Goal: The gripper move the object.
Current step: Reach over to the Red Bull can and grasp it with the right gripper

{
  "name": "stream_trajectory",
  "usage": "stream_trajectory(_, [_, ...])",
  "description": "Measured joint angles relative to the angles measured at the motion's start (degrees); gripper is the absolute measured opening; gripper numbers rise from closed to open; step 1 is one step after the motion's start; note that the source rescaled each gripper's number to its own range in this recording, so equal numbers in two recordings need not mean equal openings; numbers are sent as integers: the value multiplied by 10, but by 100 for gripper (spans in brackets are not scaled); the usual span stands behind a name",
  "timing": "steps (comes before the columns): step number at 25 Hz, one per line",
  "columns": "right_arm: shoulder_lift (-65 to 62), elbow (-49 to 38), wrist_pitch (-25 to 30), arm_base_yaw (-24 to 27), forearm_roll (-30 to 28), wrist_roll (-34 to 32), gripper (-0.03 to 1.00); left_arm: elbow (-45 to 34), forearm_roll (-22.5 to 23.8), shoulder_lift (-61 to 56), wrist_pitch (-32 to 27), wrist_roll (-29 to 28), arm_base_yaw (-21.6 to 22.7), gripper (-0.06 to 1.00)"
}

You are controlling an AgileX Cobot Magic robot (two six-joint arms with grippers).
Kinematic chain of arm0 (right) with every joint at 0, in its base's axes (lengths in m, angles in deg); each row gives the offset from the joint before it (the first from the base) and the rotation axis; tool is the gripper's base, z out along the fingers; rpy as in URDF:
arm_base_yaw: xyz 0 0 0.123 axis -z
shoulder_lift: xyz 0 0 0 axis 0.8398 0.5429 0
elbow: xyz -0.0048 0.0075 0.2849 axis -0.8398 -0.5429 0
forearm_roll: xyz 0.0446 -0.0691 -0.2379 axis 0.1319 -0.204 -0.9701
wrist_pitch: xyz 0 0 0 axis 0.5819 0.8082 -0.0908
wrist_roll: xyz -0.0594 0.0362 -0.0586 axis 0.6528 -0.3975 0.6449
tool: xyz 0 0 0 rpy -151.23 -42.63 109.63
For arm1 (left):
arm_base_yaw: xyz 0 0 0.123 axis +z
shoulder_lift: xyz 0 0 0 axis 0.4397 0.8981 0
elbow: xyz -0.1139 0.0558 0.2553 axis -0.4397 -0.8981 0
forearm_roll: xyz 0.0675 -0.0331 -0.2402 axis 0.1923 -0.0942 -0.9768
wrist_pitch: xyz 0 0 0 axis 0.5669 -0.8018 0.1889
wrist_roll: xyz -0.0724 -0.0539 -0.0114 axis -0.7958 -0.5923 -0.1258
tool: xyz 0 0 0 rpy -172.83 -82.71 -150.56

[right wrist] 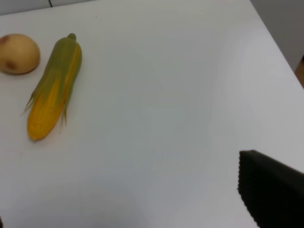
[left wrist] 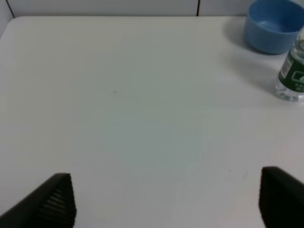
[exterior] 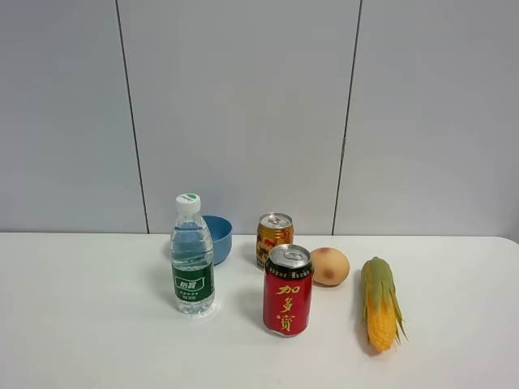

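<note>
Held left end effector [left wrist: 164,199] and right end effector [right wrist: 121,202] above the table [left wrist: 118,95], fingers [left wrist: 52,202] spread wide, away from gold can [exterior: 274,237].

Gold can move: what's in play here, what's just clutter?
Job: gold can, left gripper, right gripper, both open.
Clutter: red can, bottle, bowl, potato, corn.

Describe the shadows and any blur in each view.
Exterior high: even light, sharp, faint shadows left of the clear plastic water bottle and tall red can. Left wrist: the round blue bowl casts a soft shadow; the close black gripper fingers look slightly soft. Right wrist: the yellow corn cob is sharp, the black finger softer.
</note>
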Motion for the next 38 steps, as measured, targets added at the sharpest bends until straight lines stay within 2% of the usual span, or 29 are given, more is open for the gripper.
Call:
stream_trajectory(6, [35,0,1,-3,-36,27,100,0,0,0,0,0,0,100])
stream_trajectory(10, [107,0,1,-16,-73,32,100,0,0,0,0,0,0,100])
stream_trajectory(14, [195,3,-1,-20,-80,34,100,0,0,0,0,0,0,100])
stream_trajectory(17, [258,41,-27,-20,-63,35,100,0,0,0,0,0,0,100])
stream_trajectory(22, [354,146,-115,-20,-2,73,100,0,0,0,0,0,0,100])
stream_trajectory(25, [423,205,-126,-27,49,106,100,0,0,0,0,0,0,100])
stream_trajectory(27, [462,241,-126,-47,74,137,100,0,0,0,0,0,0,100])
stream_trajectory(31, [556,316,-126,-134,89,179,100,0,0,0,0,0,0,100])
stream_trajectory(36, [670,409,-141,-236,79,178,100,0,0,0,0,0,0,100])
stream_trajectory(38, [714,446,-143,-266,69,154,100,0,0,0,0,0,0,100])
